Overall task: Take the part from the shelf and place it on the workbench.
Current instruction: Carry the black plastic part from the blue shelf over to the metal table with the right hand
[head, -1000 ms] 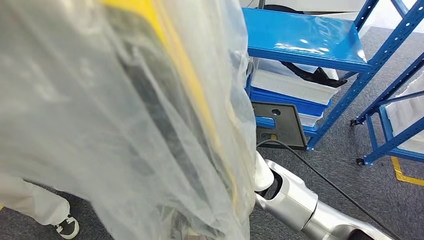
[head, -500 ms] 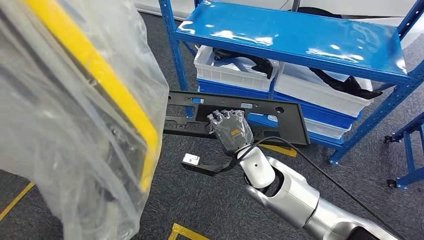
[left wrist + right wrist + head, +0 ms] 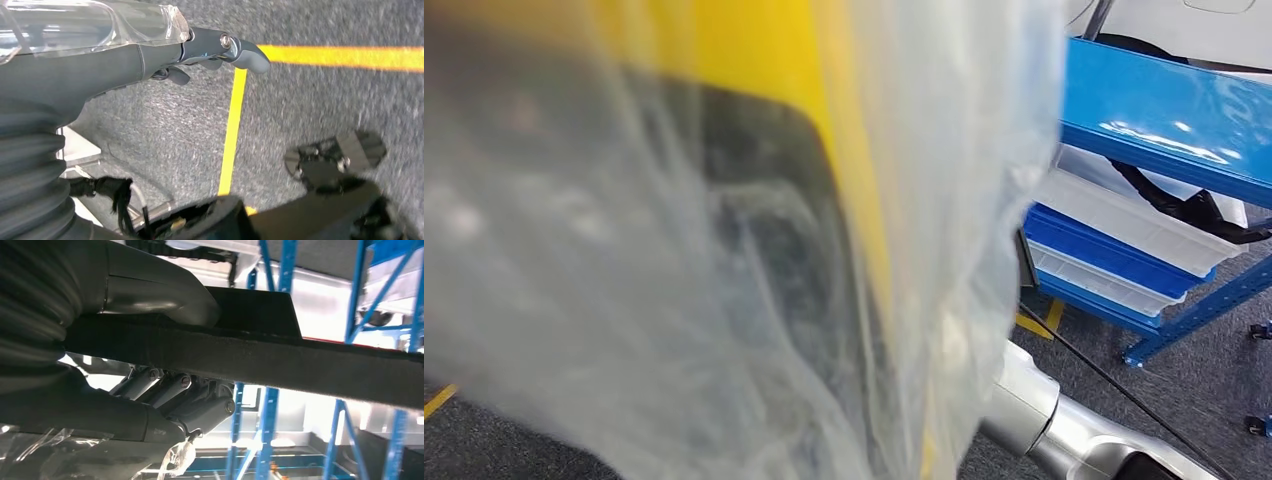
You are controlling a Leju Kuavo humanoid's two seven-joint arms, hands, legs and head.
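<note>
Fingers of right hand (image 3: 165, 395): the dark fingers (image 3: 200, 407) curl under a long flat black plastic part (image 3: 260, 357) and the thick grey thumb (image 3: 160, 295) presses on its other face, so this hand grips the part.
Long flat black plastic part: held in the right hand, off the shelf and in the air; in the right wrist view it runs as a dark band across the picture, with blue uprights behind it. In the head view a thin dark edge beside the plastic sheet may be the part, but I cannot tell for sure.
Fingers of left hand (image 3: 165, 60): one grey finger (image 3: 240, 50) points out straight and a shorter one is bent below it; nothing is between them. The hand hangs above the floor.
Right arm (image 3: 1044, 425): silver, coming in from the lower right of the head view, with a thin black cable (image 3: 1114, 385) running beside it.
Crinkled clear plastic sheet (image 3: 724, 250): very near the head camera, covering most of that view, blurred; a yellow band (image 3: 844, 140) and a dark shape show through it.
Blue metal shelf (image 3: 1164, 110): at the right of the head view, with a shiny blue board on top.
White and blue plastic bins (image 3: 1124, 235): stacked under the blue board; black parts (image 3: 1194, 205) lie in the upper white one.
Grey carpet floor (image 3: 320, 115): marked with yellow tape lines (image 3: 232, 130).
</note>
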